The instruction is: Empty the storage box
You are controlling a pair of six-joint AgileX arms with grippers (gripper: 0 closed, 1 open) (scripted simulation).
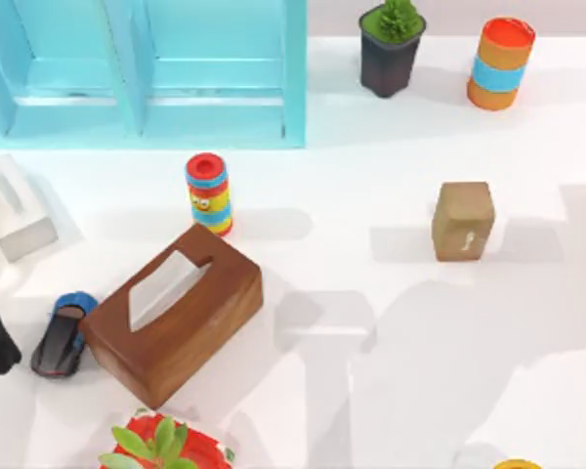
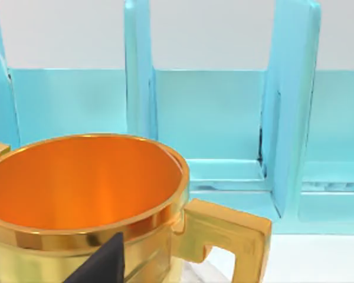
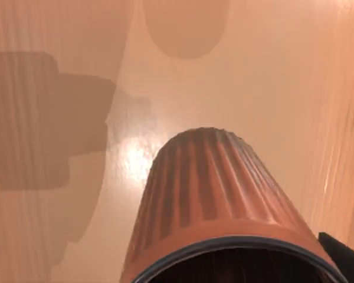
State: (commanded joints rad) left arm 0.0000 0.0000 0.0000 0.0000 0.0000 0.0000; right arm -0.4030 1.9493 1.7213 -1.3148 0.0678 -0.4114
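Our left gripper's dark fingertip touches a glossy gold mug with an orange interior and a squared handle, facing the glassy cyan storage box at the table's back left. Grip state: can't tell. Right wrist view: ribbed terracotta bin.

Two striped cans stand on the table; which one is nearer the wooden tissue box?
The red, yellow and blue striped can, just behind the brown wooden tissue box. The orange can with a blue band stands far off at the back right.

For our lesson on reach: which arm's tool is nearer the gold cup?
Left. The left tool sits right against the gold cup, before the blue storage box; the right tool is at a ribbed brown bin instead.
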